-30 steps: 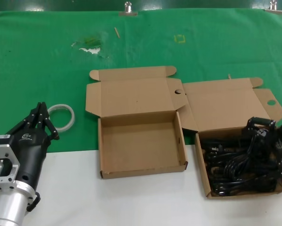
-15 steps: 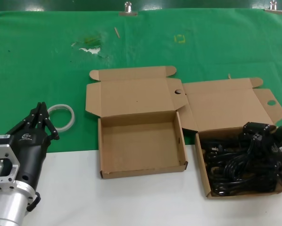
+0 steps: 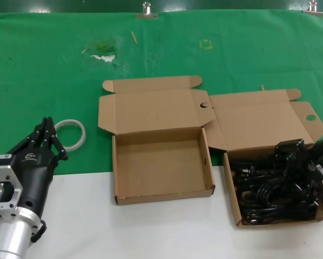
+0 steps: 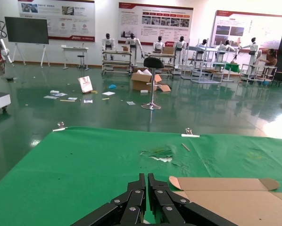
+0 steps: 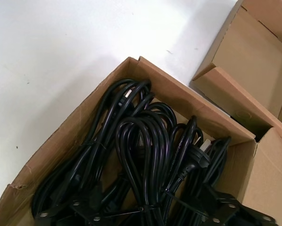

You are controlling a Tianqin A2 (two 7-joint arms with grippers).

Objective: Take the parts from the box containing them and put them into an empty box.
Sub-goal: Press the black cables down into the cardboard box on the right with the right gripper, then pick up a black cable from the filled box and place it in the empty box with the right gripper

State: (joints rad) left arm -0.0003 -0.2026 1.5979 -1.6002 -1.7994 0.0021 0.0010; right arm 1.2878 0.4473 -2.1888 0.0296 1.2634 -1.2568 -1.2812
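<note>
Jaws pressed together, the left gripper [image 3: 47, 127] idles at lower left; the right gripper [image 3: 291, 148], jaws' state unclear, reaches into the cord box [image 3: 234, 202] among power cords [image 3: 264, 189] at lower right.

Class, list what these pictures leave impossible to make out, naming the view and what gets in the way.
- How many black looped power cords there are: they are tangled, the right end effector covers some in the head view, and the right wrist view's edge cuts off others.
- White ring: partly behind the left end effector in the head view.
- Empty brown cardboard box: the left wrist view shows only its lid.
</note>
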